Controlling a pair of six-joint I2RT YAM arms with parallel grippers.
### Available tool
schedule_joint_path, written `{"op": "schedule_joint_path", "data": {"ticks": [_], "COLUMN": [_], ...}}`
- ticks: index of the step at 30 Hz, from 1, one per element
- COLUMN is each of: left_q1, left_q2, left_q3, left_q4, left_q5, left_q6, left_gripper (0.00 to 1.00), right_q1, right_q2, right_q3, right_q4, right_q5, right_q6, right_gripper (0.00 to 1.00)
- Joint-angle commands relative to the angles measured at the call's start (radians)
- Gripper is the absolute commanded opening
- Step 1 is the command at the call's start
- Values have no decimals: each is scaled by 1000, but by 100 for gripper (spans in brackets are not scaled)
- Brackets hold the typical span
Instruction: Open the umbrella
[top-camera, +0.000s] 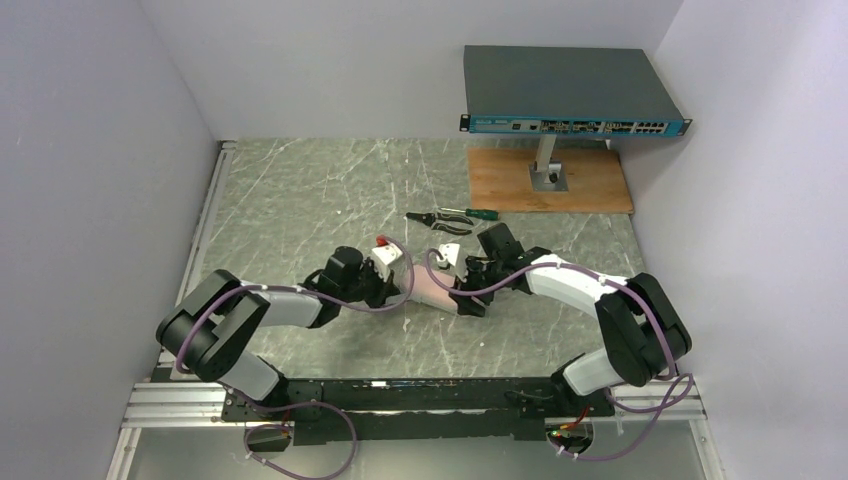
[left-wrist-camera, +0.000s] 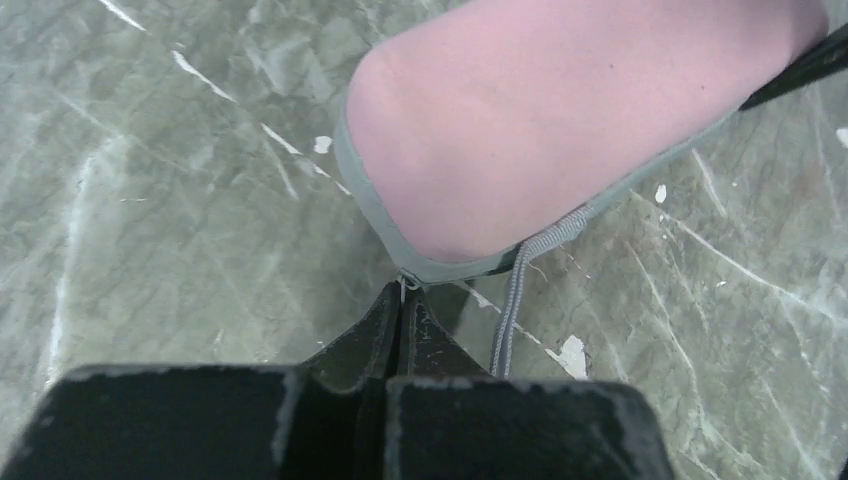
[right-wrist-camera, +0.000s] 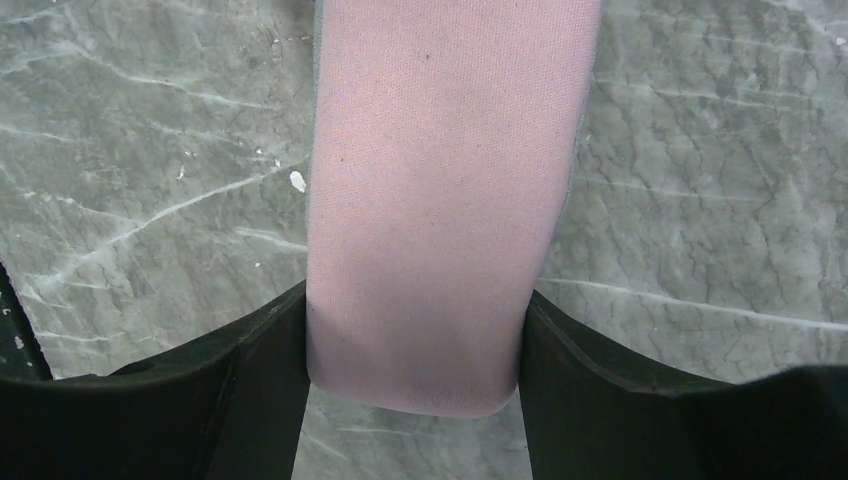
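Note:
A pale pink fabric sleeve (top-camera: 432, 290) with grey zip trim lies on the marble table between my two grippers. It looks full and rounded in the left wrist view (left-wrist-camera: 560, 120). The umbrella itself does not show. My left gripper (left-wrist-camera: 402, 290) is shut on the small metal zip pull at the sleeve's rounded end, and a grey cord (left-wrist-camera: 510, 310) hangs beside it. My right gripper (right-wrist-camera: 412, 330) clamps the other end of the sleeve (right-wrist-camera: 440, 180), one finger pressed on each side. In the top view the left gripper (top-camera: 402, 288) and right gripper (top-camera: 465, 297) meet at the sleeve.
Pliers (top-camera: 440, 222) and a green-handled screwdriver (top-camera: 480, 212) lie just behind the sleeve. A wooden board (top-camera: 590, 185) at the back right carries a stand with a network switch (top-camera: 570, 95). White walls close in both sides.

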Motion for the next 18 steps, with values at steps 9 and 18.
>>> {"op": "schedule_joint_path", "data": {"ticks": [9,18], "left_q1": [144,127], "left_q2": [-47,17], "left_q3": [-1,47], "left_q4": [38,2], "left_q5": [28,148], "left_q6": [-23,48], "left_gripper": [0,0], "right_q1": [-39,-15], "right_q2": [-9,10], "right_q3": [-51,-12], "right_q4": [-202,-235], "right_q5": [24,82], "right_q6": [-220,-445], "right_gripper": [0,0]}}
